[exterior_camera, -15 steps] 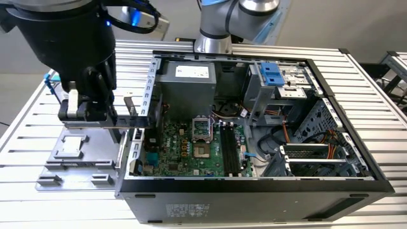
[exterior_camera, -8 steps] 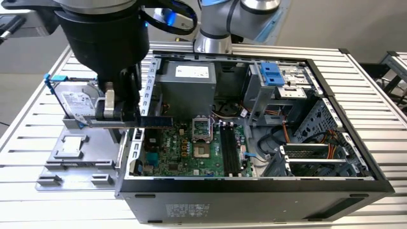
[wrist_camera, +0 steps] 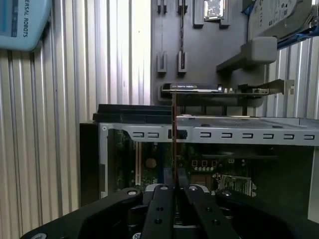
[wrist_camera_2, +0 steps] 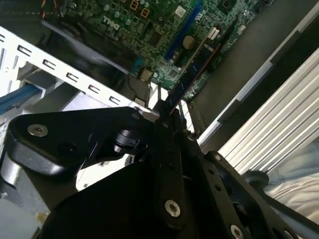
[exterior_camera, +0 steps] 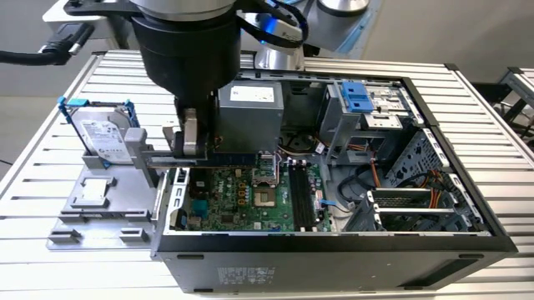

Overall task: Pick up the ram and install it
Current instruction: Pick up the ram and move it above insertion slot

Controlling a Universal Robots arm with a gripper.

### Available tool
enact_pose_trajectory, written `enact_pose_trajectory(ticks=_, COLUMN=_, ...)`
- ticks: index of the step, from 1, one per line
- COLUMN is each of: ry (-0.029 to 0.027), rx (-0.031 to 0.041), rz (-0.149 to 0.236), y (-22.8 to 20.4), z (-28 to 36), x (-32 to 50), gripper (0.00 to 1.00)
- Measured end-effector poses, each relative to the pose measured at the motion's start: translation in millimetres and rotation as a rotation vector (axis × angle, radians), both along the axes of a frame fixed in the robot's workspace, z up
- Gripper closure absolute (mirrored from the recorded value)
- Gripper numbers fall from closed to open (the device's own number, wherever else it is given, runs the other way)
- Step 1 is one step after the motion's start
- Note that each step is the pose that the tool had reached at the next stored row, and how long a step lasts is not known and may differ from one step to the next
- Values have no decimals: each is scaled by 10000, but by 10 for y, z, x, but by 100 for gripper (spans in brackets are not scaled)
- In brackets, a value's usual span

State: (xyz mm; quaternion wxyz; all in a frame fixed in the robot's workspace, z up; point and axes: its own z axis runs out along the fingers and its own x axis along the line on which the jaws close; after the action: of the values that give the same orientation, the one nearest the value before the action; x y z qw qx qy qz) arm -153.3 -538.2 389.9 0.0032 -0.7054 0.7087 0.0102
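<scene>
I read the gripper (wrist_camera: 173,187) as clamped on the ram (wrist_camera: 173,149), which sticks straight out past the fingertips over the motherboard (wrist_camera_2: 149,25). The first wrist view has it edge-on, the second its length. In the exterior view the black slots (exterior_camera: 302,197) sit sideways of the gripper, and I judge their axis crosswise to the ram's.

Place: a robotics lab bench, rigged for computer assembly work.
Table: a slotted aluminium table (exterior_camera: 34,187) runs right across the exterior view, all ribbed metal profiles. That's test-rig hardware.
Robot: a black robot arm (exterior_camera: 184,44) hangs in from the upper left, its gripper (wrist_camera: 174,188) clamped on the ram (wrist_camera: 174,149).
Workpiece: an open computer case (exterior_camera: 334,250) takes the centre and right, with its motherboard (exterior_camera: 242,200) exposed.
Fixture: a grey fixture plate (exterior_camera: 109,228) sits at the left edge, with a hard drive (exterior_camera: 104,134) propped in a blue frame.
</scene>
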Motion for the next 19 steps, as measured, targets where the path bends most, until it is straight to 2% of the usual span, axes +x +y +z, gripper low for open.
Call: enact_pose_trajectory(ticks=19, ry=0, rx=0, rz=-1, y=0, z=0, x=819, gripper=100)
